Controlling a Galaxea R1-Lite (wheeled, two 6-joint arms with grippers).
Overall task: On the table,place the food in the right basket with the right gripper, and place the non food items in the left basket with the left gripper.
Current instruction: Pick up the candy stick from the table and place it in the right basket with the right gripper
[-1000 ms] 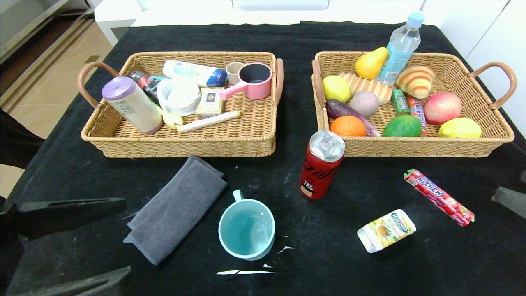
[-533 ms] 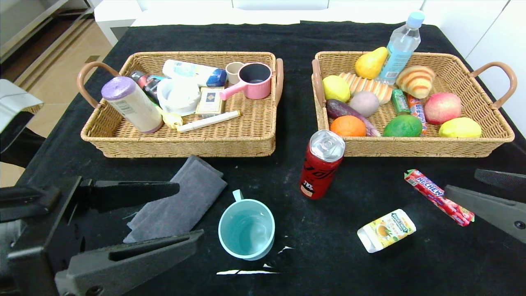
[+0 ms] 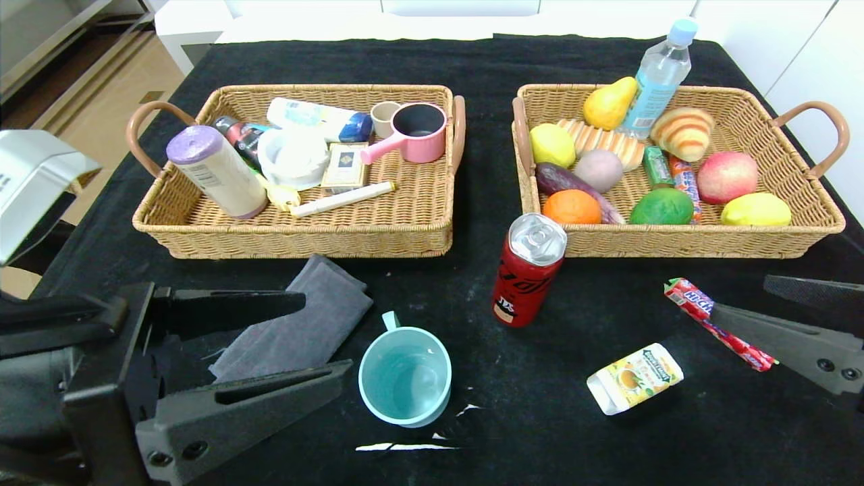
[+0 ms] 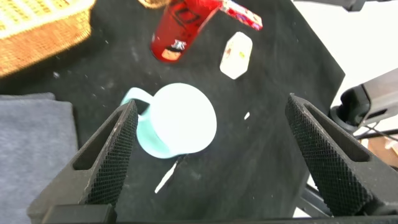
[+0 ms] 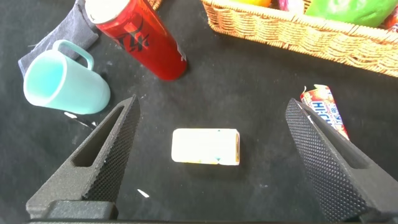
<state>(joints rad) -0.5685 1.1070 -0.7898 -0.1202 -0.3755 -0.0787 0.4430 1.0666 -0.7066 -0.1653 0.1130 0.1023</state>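
On the black table (image 3: 540,425) stand a red soda can (image 3: 528,270) and a teal mug (image 3: 405,376). Around them lie a folded grey towel (image 3: 307,320), a Hi-Chew stick (image 3: 687,295) and a white-and-yellow carton (image 3: 634,376). My left gripper (image 3: 327,335) is open at the front left, above the towel's near end and just left of the mug (image 4: 177,121). My right gripper (image 3: 739,295) is open at the right edge, and one finger covers part of the Hi-Chew. The right wrist view has the carton (image 5: 205,147) lying between the open fingers, below them.
The left basket (image 3: 304,241) holds a purple-capped canister (image 3: 216,172), a pink saucepan (image 3: 415,131) and other items. The right basket (image 3: 675,244) holds fruit, bread and a water bottle (image 3: 658,77). A white tear (image 3: 405,446) marks the cloth near the mug.
Both arms have come forward into view. The left gripper has moved right over the towel toward the mug. The right gripper has moved left over the Hi-Chew stick. Both stayed open.
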